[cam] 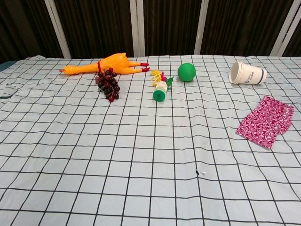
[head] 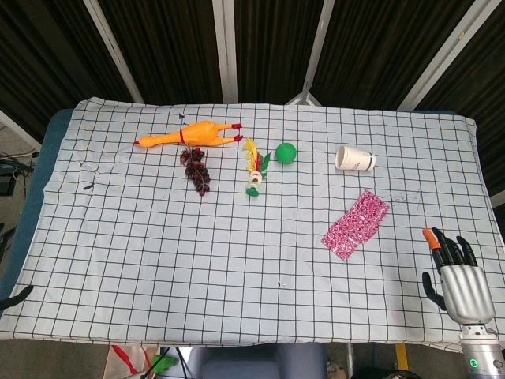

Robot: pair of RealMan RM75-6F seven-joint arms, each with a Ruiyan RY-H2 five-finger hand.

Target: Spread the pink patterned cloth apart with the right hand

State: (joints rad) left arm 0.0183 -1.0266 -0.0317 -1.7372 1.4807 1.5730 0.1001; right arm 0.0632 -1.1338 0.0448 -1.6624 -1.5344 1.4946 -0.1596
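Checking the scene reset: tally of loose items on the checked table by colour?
Orange: 1, rubber chicken
Dark red: 1, grape bunch
Green: 1, ball
White: 1, paper cup, on its side
Pink: 1, patterned cloth, folded
Mixed colours: 1, feathered toy
Total: 6
The right robot hand touches none.

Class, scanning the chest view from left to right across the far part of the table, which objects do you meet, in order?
Rubber chicken → grapes → feathered shuttlecock → green ball → paper cup, lying on its side → pink patterned cloth.
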